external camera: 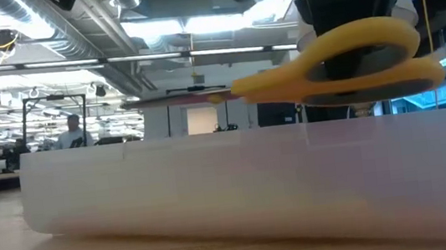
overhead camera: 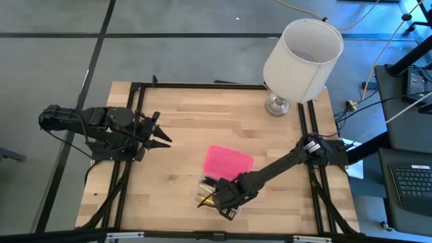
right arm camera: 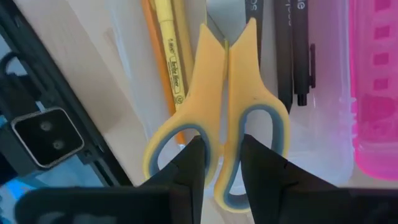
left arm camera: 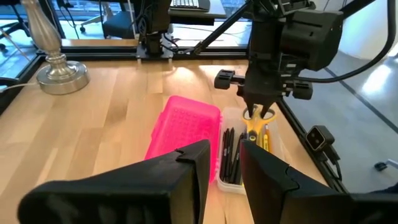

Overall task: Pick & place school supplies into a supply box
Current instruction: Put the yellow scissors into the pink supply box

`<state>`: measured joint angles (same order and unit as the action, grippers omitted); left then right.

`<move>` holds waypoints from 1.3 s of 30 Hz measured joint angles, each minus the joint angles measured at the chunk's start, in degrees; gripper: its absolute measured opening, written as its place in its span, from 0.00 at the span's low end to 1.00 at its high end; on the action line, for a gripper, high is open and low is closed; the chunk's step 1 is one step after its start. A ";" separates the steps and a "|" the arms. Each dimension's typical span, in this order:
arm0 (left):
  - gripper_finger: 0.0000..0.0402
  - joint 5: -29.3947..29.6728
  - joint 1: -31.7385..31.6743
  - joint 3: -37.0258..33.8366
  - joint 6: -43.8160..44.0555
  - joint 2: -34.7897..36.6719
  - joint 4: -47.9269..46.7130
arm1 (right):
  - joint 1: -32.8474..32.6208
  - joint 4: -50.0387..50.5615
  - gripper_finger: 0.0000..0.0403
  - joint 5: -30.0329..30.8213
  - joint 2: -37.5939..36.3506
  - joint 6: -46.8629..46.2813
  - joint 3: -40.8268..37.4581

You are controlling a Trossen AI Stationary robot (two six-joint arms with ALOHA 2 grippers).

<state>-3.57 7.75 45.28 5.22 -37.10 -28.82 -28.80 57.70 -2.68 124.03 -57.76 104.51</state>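
Clear box (left arm camera: 231, 182) holds pens (left arm camera: 231, 155); tool (right arm camera: 222, 163) grips scissors (right arm camera: 219, 118).

Yellow scissors (external camera: 359, 63) held above clear box (external camera: 238, 182) wall — dark gripper (external camera: 351, 64) gripping.

I'm working in what looks like a robotics lab inside a big open-plan office. My wooden surface (overhead camera: 202, 128) sits in a black metal frame (overhead camera: 202, 86) on a grey floor (overhead camera: 54, 61) marked with dark lines. Looking level across it, I see exposed ceiling ducts (external camera: 52, 31) and long strip lights (external camera: 219, 20), with rows of workstations and a person (external camera: 72, 132) far back. Beside me there's a side desk with a keyboard (overhead camera: 410, 182), and cables (overhead camera: 378, 61) trail over the floor.
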 joint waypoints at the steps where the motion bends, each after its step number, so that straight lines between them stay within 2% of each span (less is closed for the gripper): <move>1: 0.20 0.00 0.00 0.00 -0.01 -0.03 0.00 | 0.00 0.03 0.23 0.00 0.00 1.01 0.00; 17: 0.19 0.00 0.00 0.00 0.14 -0.06 0.17 | 0.33 0.19 0.23 -0.44 0.04 3.53 -0.66; 32: 0.20 0.00 0.00 0.00 1.07 -1.28 0.32 | 0.76 -3.10 0.23 -0.58 -0.02 2.50 -5.53; 39: 0.19 0.04 0.01 0.00 1.08 -2.06 0.33 | 0.85 -3.59 0.26 -0.93 -0.02 2.54 -5.53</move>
<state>-3.53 7.75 45.28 6.31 -39.16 -28.49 -27.94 54.11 -3.61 124.01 -55.22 98.98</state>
